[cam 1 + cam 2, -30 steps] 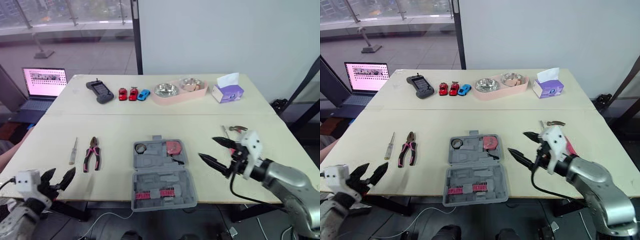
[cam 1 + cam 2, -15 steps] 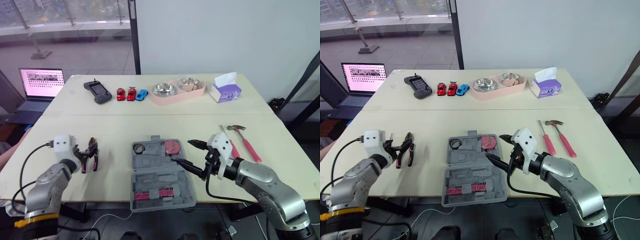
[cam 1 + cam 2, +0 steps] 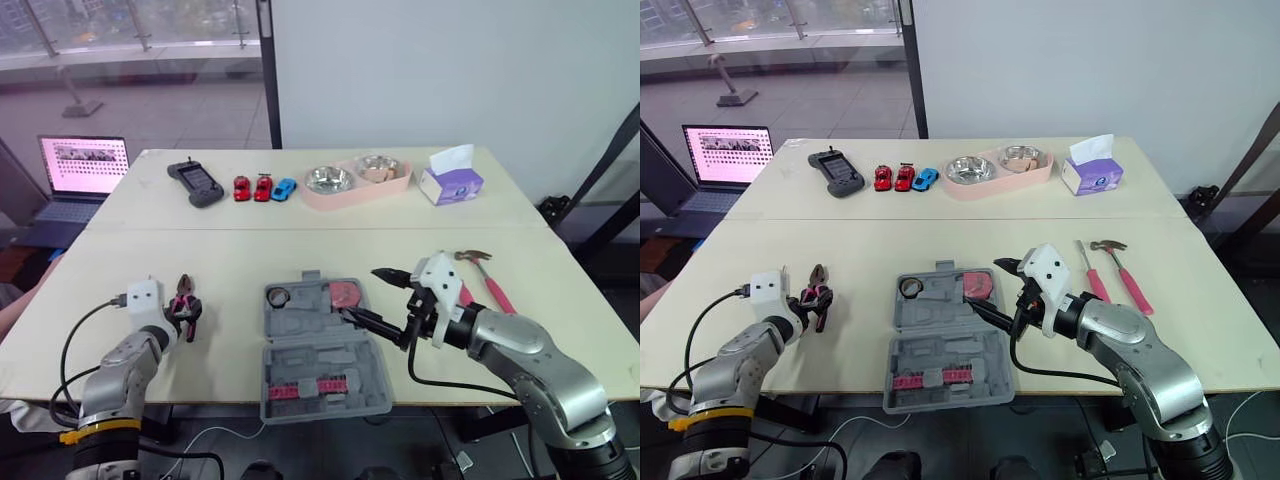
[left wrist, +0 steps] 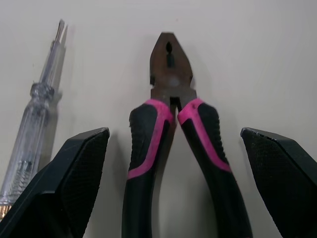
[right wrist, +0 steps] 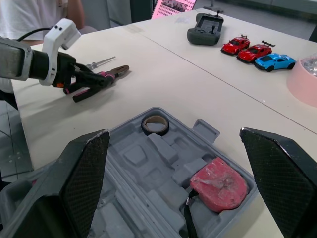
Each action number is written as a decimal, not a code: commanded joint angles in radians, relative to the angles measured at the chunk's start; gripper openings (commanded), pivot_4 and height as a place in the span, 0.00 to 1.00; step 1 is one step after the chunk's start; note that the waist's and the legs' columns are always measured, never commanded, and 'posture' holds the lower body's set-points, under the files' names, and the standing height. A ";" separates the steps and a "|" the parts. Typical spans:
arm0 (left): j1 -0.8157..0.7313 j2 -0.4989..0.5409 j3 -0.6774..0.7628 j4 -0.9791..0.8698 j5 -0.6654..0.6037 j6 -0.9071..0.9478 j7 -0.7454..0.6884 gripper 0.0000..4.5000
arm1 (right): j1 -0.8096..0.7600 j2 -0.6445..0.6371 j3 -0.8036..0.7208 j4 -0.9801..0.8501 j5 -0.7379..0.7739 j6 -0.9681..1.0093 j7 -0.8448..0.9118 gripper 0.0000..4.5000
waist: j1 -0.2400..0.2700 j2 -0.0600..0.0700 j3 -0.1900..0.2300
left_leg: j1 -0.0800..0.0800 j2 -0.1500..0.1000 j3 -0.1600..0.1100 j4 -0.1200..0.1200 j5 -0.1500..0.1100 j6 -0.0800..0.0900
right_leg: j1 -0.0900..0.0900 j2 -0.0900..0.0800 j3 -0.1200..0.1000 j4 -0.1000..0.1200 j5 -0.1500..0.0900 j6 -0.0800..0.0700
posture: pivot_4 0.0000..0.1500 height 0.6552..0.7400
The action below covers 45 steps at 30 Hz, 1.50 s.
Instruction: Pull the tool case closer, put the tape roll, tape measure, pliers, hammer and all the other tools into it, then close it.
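Tool case [image 3: 300, 324]: grey, lying open and flat on the table [image 3: 300, 250], near the front edge and between the two arms.
Tape roll [image 3: 281, 296]: seated in a round pocket at the left corner of the case's far half.
Tape measure [image 3: 346, 294]: the pink one, in the right end of that same far half.
Bits [image 3: 315, 388]: a pink-and-red row in the near half of the case.
Pliers [image 4: 170, 84]: flat on the table, well to the left of the case – pink-and-black handles slightly spread, nose pointing away from the robot.
Screwdriver [image 4: 37, 114]: clear-handled, just beside the pliers and roughly parallel to them, not touching.
Left gripper [image 4: 173, 133]: low over the pliers' handles, its fingers spread wide, one on either side of them, with table showing between each finger and the handles.
Right gripper [image 3: 361, 293]: fingers apart and holding nothing, hovering over the right part of the case's far half, above the tape measure.
Hammer [image 3: 1122, 270]: pink handle, lying on the table right of the case, beyond the right arm, untouched.
Pink-handled tool [image 3: 1093, 278]: just beside the hammer, on the side nearer the case.
Far side of the table: a handheld controller [image 3: 198, 182], three toy cars [image 3: 260, 188], a pink tray [image 3: 320, 199] with two steel bowls, and a tissue box [image 3: 453, 183] – all well apart from the case.
Laptop [image 3: 85, 170]: open, off the table's far left corner.
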 commanded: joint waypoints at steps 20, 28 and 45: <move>-0.087 -0.061 -0.020 0.177 0.071 0.001 0.044 0.70 | -0.132 -0.095 0.055 0.152 0.008 -0.047 0.265 1.00 | 0.003 0.005 -0.003 | 0.001 -0.001 0.000 0.002 0.000 0.000 | 0.002 -0.001 0.000 0.001 0.000 0.000 | 1.00 1.00; -0.087 -0.070 -0.002 0.187 0.067 -0.015 0.038 0.55 | -0.154 -0.115 0.066 0.186 -0.014 -0.077 0.318 1.00 | 0.007 0.005 -0.003 | 0.001 -0.001 0.000 0.004 0.000 0.000 | 0.003 -0.001 0.000 0.001 0.000 0.000 | 1.00 1.00; 0.076 0.383 -0.159 -0.267 0.029 0.003 -0.544 0.55 | -0.103 -0.170 0.034 0.155 -0.019 -0.093 0.347 1.00 | -0.001 0.001 0.001 | -0.005 0.000 -0.001 0.004 0.000 -0.001 | -0.002 0.000 -0.001 0.000 0.000 0.000 | 1.00 1.00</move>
